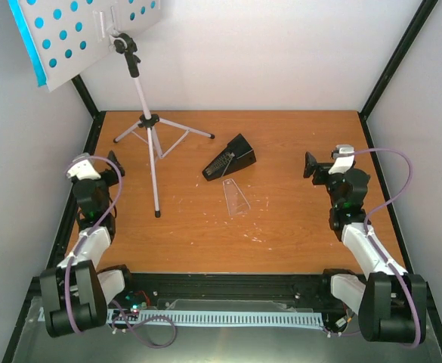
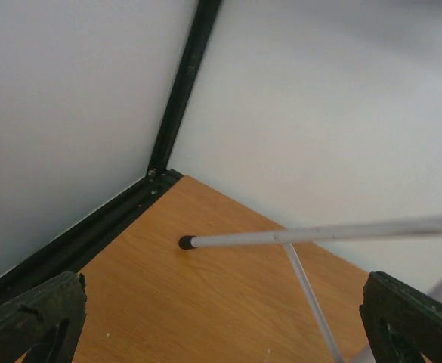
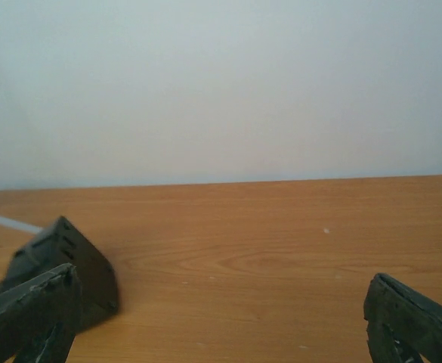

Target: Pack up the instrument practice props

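Top external: music stand [image 1: 146, 144] stands upright on its tripod at far-left of the table [image 1: 296, 227]. Its white hole-punched desk [image 1: 85, 41] is tilted high in the upper-left corner, w/ cyan sheet-music pages [image 1: 24, 34] showing along its left edge & through the holes. Metronome [image 1: 232, 157], a small black pyramid, seems to lie on its side near table centre, right of the tripod legs. Its clear cover [image 1: 236, 198] lies flat on the table just nearer the arms, apart from it. Left fingers [image 1: 115, 162] sit by the left edge, near the stand's pole, not touching. Right fingers [image 1: 310, 165] are on the right side, pointing twd the back wall, well apart from the metronome. Neither pair holds anything.

Left wrist: fingers spread wide, one tip in each lower corner, nothing btwn them. A white tripod leg [image 2: 311, 234] w/ black foot cap runs across ahead of the tips, the cap resting on the table near the back-left corner. A second leg angles down into the gap; no contact.

Right wrist: fingers wide apart, empty. Metronome sits lower left, just beyond the left-hand tip & partly hidden by it; can't tell if they touch. Rest of the gap shows bare table. A thin white strip, prob. a stand leg, pokes in at the left edge.
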`<action>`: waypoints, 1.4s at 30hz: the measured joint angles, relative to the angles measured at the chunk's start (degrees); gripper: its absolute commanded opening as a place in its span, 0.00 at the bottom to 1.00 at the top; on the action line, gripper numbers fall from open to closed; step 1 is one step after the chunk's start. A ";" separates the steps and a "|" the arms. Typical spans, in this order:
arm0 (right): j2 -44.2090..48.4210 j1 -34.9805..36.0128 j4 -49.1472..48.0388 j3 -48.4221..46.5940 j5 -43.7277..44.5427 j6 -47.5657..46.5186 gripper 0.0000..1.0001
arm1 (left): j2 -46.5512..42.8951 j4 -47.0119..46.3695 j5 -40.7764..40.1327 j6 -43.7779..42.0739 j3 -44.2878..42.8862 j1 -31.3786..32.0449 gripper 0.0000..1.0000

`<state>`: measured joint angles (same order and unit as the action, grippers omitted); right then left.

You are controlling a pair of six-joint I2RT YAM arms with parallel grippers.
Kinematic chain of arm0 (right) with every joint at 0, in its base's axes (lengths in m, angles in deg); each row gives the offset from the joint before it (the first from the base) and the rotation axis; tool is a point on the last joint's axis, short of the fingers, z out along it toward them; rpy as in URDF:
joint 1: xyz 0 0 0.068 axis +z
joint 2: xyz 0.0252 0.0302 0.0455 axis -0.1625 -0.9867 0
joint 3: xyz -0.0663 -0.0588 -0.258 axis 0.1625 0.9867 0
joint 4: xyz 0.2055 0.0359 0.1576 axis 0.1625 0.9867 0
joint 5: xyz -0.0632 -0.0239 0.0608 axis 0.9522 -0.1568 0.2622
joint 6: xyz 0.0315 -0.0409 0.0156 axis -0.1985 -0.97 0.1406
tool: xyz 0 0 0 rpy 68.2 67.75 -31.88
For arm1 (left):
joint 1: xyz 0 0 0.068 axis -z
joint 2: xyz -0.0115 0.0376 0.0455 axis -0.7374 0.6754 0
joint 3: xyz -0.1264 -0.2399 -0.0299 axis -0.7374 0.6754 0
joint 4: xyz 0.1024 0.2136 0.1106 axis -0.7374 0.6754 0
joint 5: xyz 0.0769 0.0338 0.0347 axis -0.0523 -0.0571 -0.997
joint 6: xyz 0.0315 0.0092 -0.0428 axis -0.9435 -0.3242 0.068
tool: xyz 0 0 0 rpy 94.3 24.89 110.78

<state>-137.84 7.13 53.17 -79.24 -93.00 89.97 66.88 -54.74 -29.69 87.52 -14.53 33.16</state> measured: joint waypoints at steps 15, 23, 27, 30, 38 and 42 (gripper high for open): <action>-12.90 3.17 17.59 -23.21 -16.13 11.13 1.00 | -4.55 39.17 19.30 2.32 -34.73 -0.39 1.00; -26.93 19.10 37.64 -39.54 -9.01 2.80 1.00 | -2.21 44.83 24.61 -1.70 -30.93 -0.33 0.99; -34.77 23.87 43.71 -44.00 -3.63 -0.13 1.00 | -2.12 47.54 22.08 -3.50 -26.91 -0.33 0.99; -39.89 26.47 46.14 -47.60 0.33 -2.29 1.00 | -2.54 47.93 19.93 -5.16 -26.88 -0.33 0.99; -50.10 30.53 49.94 -57.37 8.04 -7.87 1.00 | -3.23 48.19 17.68 -7.91 -26.88 -0.33 0.99; -55.49 30.93 51.28 -64.72 10.21 -9.53 1.00 | -3.23 48.41 17.49 -8.41 -26.88 -0.33 0.99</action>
<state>-193.33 38.06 104.45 -143.96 -82.79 80.44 63.64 -6.33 -12.20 79.11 -41.42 32.83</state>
